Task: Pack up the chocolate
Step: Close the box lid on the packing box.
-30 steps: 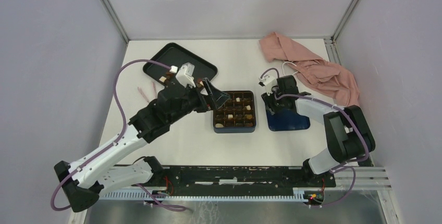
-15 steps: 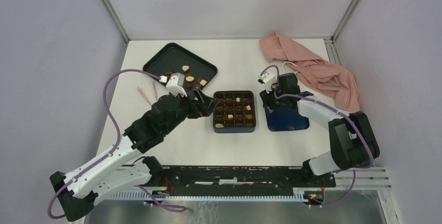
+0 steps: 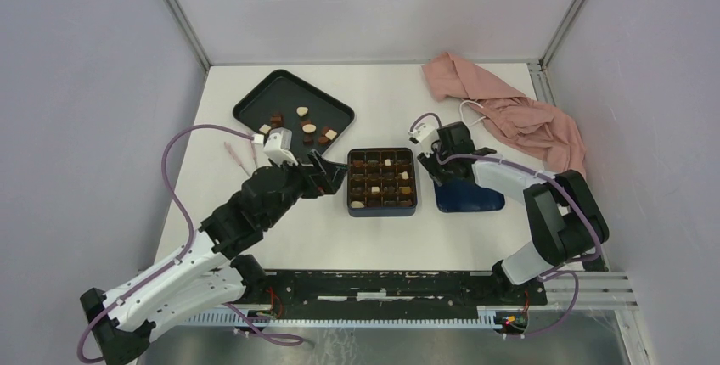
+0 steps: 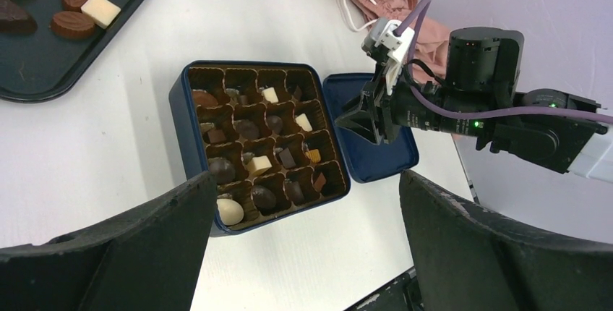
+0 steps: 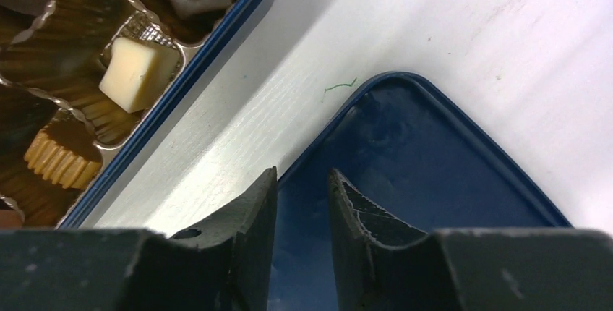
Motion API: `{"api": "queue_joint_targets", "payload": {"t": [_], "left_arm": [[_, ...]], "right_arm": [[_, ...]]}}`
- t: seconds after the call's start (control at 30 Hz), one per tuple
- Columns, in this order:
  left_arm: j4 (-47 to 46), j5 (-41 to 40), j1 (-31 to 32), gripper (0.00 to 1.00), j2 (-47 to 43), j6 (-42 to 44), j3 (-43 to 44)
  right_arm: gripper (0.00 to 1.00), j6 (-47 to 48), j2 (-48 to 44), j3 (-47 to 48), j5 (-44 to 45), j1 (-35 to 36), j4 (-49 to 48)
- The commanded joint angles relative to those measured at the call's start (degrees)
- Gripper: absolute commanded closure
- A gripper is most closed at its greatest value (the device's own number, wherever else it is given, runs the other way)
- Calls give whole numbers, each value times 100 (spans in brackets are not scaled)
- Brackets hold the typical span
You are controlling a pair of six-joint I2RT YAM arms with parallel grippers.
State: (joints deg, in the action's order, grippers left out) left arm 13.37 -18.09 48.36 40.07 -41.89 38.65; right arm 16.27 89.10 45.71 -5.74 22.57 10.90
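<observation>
Loose chocolate [image 3: 303, 126] pieces, brown and cream, lie on the black tray [image 3: 255, 102]. More chocolate [image 4: 249, 130] fills most cells of the dark blue box [image 3: 382, 210]. My left gripper [image 3: 334, 178] hovers just left of the box, open wide with nothing between its fingers; its wrist view looks down on the box [image 4: 184, 130]. My right gripper [image 3: 431, 164] is down at the back-left corner of the blue lid [image 3: 475, 199]. In the right wrist view its fingers [image 5: 256, 202] stand a narrow gap apart astride the lid's [image 5: 448, 159] rim, beside a cream chocolate [image 5: 137, 65].
A crumpled pink cloth [image 3: 509, 115] with a white cord lies at the back right, behind the lid. Two thin pink sticks [image 3: 240, 153] lie left of the tray. Walls close the table on three sides.
My left arm has drawn back left and nearer from over the box, uncovering the tray's pieces. My right gripper has barely moved but its jaws have narrowed.
</observation>
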Motion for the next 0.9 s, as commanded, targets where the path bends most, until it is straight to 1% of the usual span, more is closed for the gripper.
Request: {"api": "queue_joint_targets", "payload": {"t": [0.0,0.07,0.1,0.17,0.27,0.33,0.43,0.67,0.87], "left_arm": [[-146,-298,16,0,-128,128,28],[-175,-301,16,0,-129,141,17],[-168,-305,15,0,-118,145,17],[-151,-309,14,0,-106,155,34],[-105,-316,15,0,-126,163,59],[-77,-354,16,0,-162,163,51],[-70,-416,15,0,-224,147,24],[12,-573,15,0,-221,269,115],[114,-603,11,0,-209,342,217]], "right_arm": [[64,279,62,245,664,17,96],[72,281,134,266,598,12,164],[74,280,173,294,587,11,218],[74,229,254,345,274,18,303],[69,123,330,372,50,15,371],[64,104,369,394,91,13,396],[62,113,404,433,194,18,482],[73,192,480,549,389,141,700],[91,288,310,623,240,155,856]]}}
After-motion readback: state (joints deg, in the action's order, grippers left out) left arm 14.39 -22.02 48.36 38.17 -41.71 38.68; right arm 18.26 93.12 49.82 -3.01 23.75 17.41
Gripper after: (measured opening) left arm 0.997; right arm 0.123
